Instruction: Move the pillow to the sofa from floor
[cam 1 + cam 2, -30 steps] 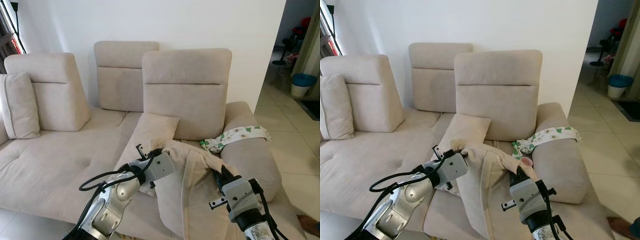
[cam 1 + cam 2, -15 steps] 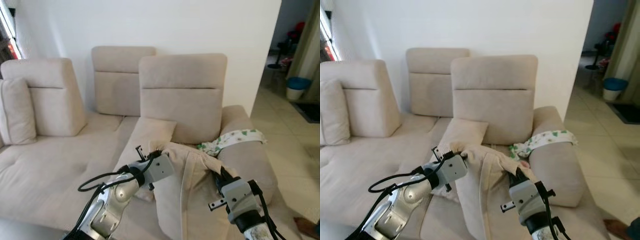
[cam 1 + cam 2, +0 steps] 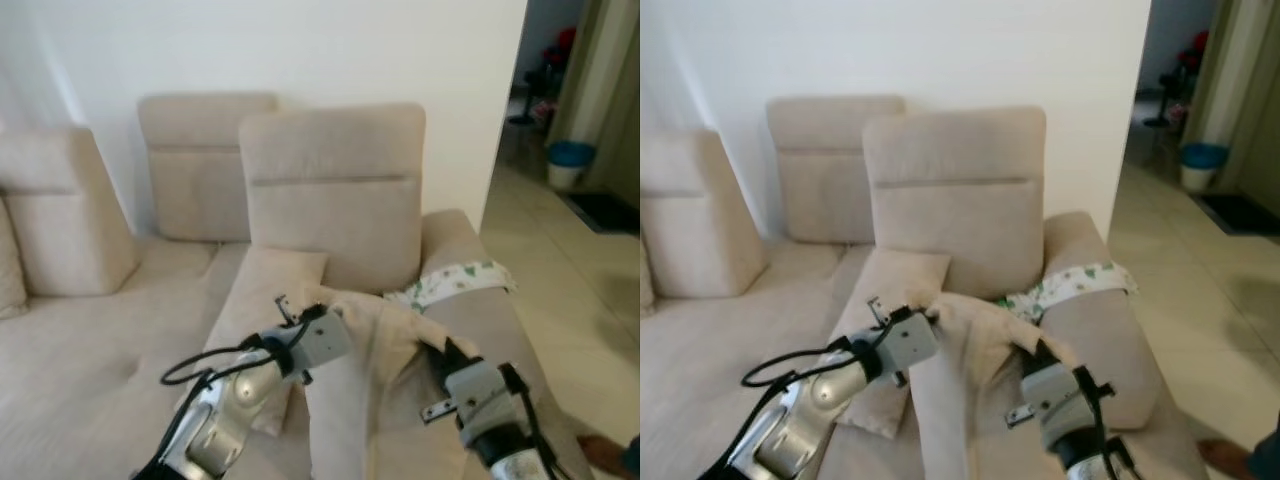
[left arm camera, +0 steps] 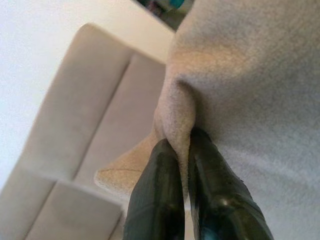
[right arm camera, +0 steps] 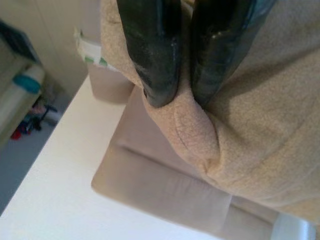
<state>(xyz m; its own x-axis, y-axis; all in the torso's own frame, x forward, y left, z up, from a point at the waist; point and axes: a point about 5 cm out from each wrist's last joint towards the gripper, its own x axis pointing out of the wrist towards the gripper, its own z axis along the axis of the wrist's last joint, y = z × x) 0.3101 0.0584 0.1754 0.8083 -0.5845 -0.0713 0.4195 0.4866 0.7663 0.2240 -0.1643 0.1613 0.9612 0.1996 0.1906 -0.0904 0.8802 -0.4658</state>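
Pillow: the beige pillow [image 3: 365, 400] hangs in the air between the two arms, in front of the sofa seat, its cloth sagging down from the two pinched upper corners.
Left tool: the left tool [image 4: 181, 150] is clamped on a fold at the pillow's upper left edge; the wrist view shows its two black fingers [image 4: 155, 195] pressed tight together with a ridge of cloth squeezed between them.
Right tool: the right tool [image 5: 180, 100] grips the pillow's upper right corner; its black fingers [image 5: 150, 45] lie close together with bunched fabric between and just past the tips.
Arms: the left arm [image 3: 225, 400] reaches up from the lower left with a black cable looping beside it; the right arm [image 3: 490, 420] rises from the lower right.
Sofa: the beige sofa [image 3: 90, 330] stands against a white wall [image 3: 300, 45], with upright back cushions [image 3: 330, 190].
Second pillow: a small beige cushion [image 3: 265, 300] lies on the seat, just behind the left tool.
Cloth: a white cloth with green print [image 3: 455, 280] is draped over the sofa's right armrest [image 3: 470, 310].
Floor: pale tiles [image 3: 570, 270] run to the right of the sofa, toward a blue and white bucket [image 3: 569, 165].
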